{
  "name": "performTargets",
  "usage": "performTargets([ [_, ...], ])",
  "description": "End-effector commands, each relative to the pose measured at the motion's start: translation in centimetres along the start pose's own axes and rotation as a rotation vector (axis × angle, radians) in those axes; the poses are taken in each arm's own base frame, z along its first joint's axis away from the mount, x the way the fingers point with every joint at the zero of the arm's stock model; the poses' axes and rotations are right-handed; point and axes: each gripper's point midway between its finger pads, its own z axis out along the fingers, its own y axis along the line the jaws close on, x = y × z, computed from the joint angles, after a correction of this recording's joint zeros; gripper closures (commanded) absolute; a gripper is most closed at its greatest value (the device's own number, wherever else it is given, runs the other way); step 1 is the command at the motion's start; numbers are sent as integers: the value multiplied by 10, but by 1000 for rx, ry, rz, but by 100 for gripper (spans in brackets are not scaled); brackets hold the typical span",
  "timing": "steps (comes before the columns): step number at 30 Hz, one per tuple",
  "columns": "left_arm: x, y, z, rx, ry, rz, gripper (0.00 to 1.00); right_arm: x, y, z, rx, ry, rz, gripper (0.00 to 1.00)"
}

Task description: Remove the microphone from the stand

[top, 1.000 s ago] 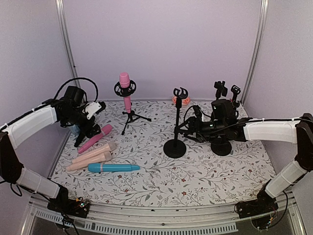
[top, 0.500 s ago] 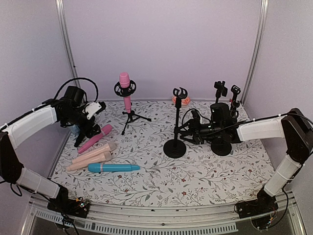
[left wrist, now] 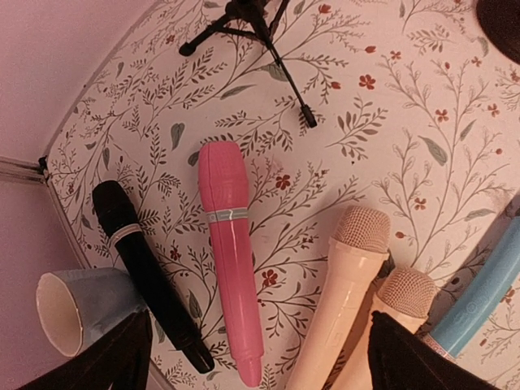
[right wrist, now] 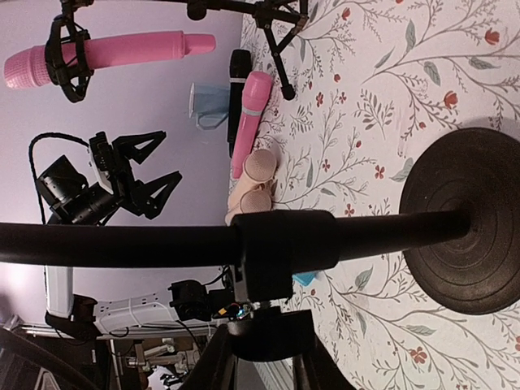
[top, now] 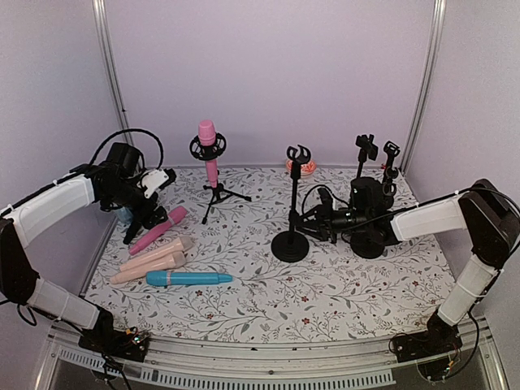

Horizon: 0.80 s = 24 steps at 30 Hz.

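A pink microphone [top: 208,145] [right wrist: 106,55] sits upright in the ring clip of a black tripod stand [top: 216,193] at the back left of the mat. My left gripper [top: 156,182] [left wrist: 264,353] hangs open over loose microphones on the left, holding nothing. My right gripper [top: 314,223] [right wrist: 266,333] is far from the pink microphone. It is closing on the knob [right wrist: 122,244] of an empty black stand with a round base [top: 290,247] [right wrist: 463,219], at the collar.
Lying loose on the left are a pink microphone [top: 157,230] [left wrist: 231,260], two beige ones [top: 153,258] [left wrist: 341,301], a blue one [top: 188,279] and a black one [left wrist: 146,276]. A pale blue cup [left wrist: 73,305] stands beside them. More empty stands [top: 367,151] rise behind my right arm.
My right gripper has stayed at the empty stand's knob and its fingers are closing on it. The left arm has not moved.
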Motion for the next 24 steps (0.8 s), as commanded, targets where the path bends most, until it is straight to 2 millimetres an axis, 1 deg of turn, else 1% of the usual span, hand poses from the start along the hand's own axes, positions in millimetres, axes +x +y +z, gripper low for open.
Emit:
performTargets([
  [1,-12,-1,-6,4,-33,23,7,-10,4,-5,-18,-64,-29,78],
  [3,-13,-1,-6,4,-35,25,7,-12,3,-7,-11,-83,-35,80],
  [4,-13,-1,-7,2,-36,27,7,-12,3,-7,-9,-90,-39,85],
  [6,-14,-1,-7,3,-37,26,7,-14,2,-9,2,-107,-48,89],
  [9,-14,-1,-6,2,-35,31,7,-14,-1,-10,11,-117,-52,89],
  [10,-14,-1,-6,0,-35,32,7,-14,-1,-10,12,-120,-54,87],
  [11,-14,-1,-6,0,-34,34,7,-14,-1,-11,10,-122,-56,80],
  [13,-14,-1,-6,-1,-34,36,7,-16,4,-11,-1,-128,-62,61],
  [14,-14,-1,-6,-1,-34,36,7,-17,7,-11,-14,-128,-67,56],
  [15,-15,-2,-6,1,-35,38,7,-18,11,-10,-28,-126,-71,53],
  [17,-15,-2,-7,0,-35,39,7,-20,16,-7,-47,-116,-69,50],
  [19,-15,-2,-7,-1,-37,41,7,-20,16,-5,-57,-103,-57,49],
  [24,-13,-4,-8,-1,-35,43,7,-22,12,-1,-84,-86,-32,53],
])
